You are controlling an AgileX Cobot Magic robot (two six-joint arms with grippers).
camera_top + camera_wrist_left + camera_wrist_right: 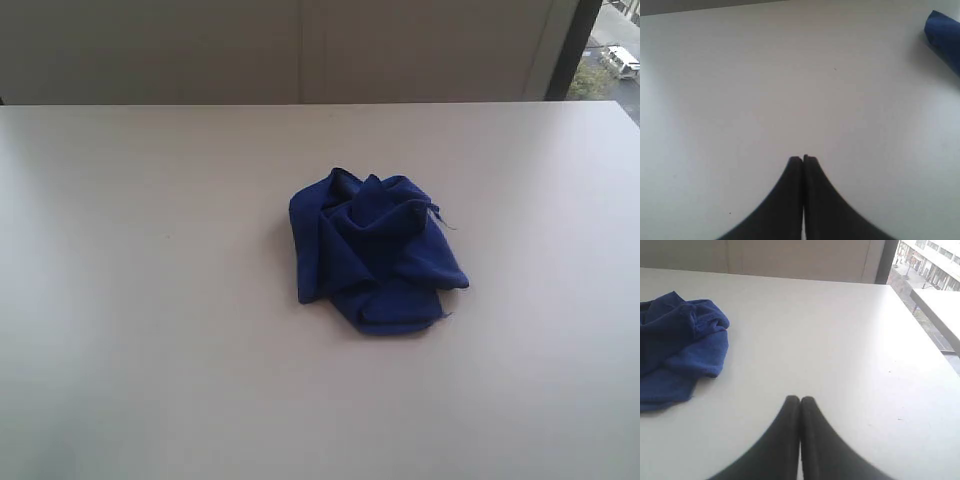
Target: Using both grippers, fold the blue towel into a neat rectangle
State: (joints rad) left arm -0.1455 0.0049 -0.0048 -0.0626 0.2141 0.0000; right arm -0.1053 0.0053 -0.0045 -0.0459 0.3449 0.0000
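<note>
The broad, smooth, off-white matte counter [150,350] fills nearly the whole exterior view and runs back to a pale wall panel [300,50] along its far edge. A little right of the counter's centre lies the blue towel [375,255], a deep royal-blue soft cloth. It is crumpled into a rounded heap of overlapping folds and creases rather than spread flat. A few loose threads stick out from its right side and its near right corner. Nothing touches it.

The left end effector [803,159] has two smooth, black, curved fingers. It is clenched, the tips pressed together with only a hairline seam between them, and it grasps nothing. It sits over bare counter, with a corner of the blue towel [944,37] well apart from it. The right end effector [800,399] has the same shape and is likewise clenched and empty, the tips meeting. The towel's fuzzy, rumpled edge [677,347] lies near it but apart. Neither pair of tips rests on the counter.
</note>
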